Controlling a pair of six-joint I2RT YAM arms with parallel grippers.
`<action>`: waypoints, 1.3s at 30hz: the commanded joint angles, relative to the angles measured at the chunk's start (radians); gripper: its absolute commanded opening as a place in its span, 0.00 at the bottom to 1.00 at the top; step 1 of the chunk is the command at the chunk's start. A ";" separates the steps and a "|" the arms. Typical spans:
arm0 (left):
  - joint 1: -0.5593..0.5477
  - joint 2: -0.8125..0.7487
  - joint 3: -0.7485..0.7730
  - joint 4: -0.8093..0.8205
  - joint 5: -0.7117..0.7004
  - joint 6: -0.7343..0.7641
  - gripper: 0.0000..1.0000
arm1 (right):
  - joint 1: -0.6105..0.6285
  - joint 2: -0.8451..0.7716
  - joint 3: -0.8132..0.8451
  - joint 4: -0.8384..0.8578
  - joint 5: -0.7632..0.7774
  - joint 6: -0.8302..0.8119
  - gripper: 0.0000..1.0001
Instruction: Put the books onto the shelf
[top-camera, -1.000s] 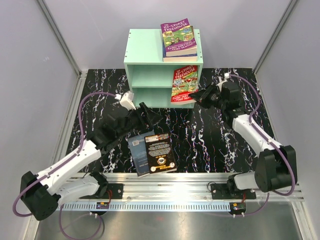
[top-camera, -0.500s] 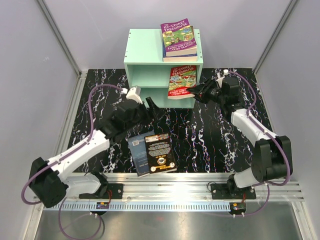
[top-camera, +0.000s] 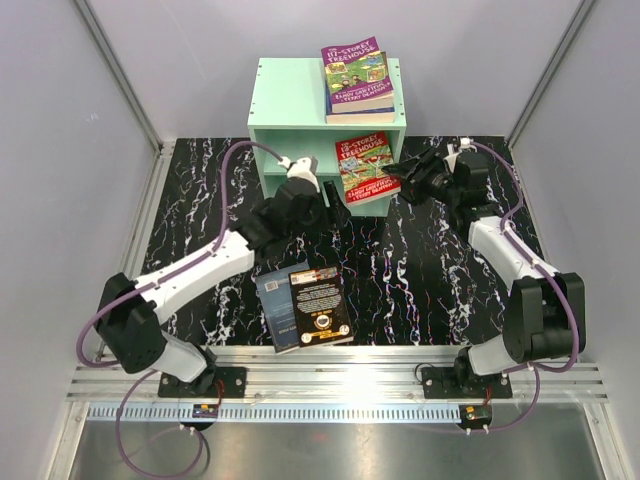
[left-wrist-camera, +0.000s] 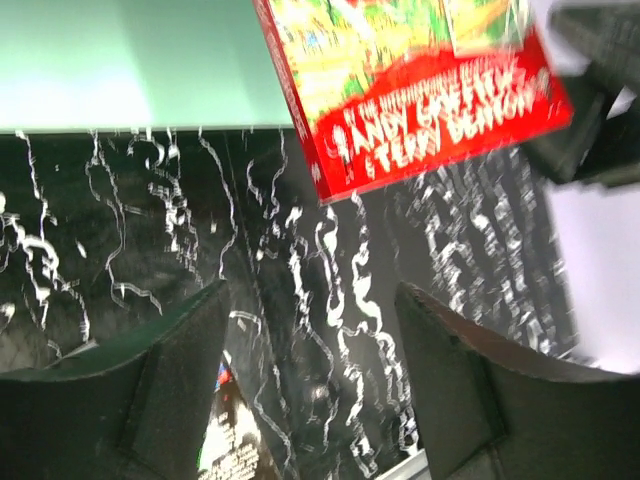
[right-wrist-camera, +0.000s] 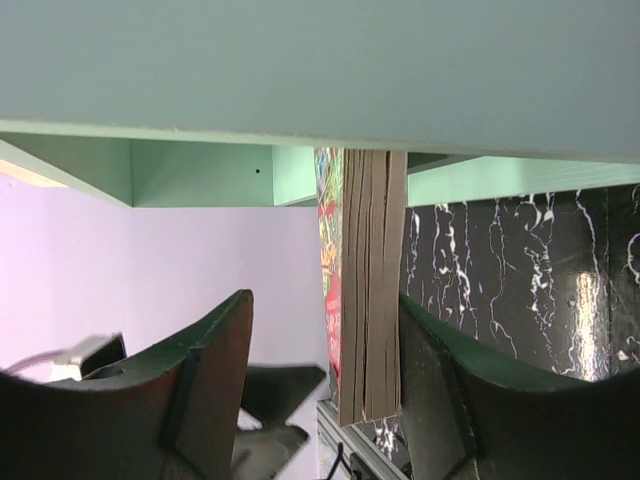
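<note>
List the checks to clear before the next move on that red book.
1. Right pincer open: ok; its jaws stand apart on either side of the red book page edge.
2. Red book fully inside shelf: not ok; it sticks out the front, tilted.
3. Left pincer open and empty: ok.
4. Purple book flat on shelf top: ok.
5. Black book and blue book shelved: not ok; both lie on the table.
6. Which compartment holds the red book: the upper one.
</note>
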 joint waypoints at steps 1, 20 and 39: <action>-0.085 0.001 0.091 -0.036 -0.130 0.059 0.64 | -0.025 -0.012 0.026 0.045 -0.025 0.006 0.63; -0.142 0.302 0.372 -0.205 -0.247 0.167 0.24 | -0.037 0.000 -0.027 0.150 -0.068 0.072 0.62; -0.078 0.504 0.661 -0.286 -0.212 0.242 0.24 | -0.060 -0.015 -0.095 0.185 -0.086 0.087 0.61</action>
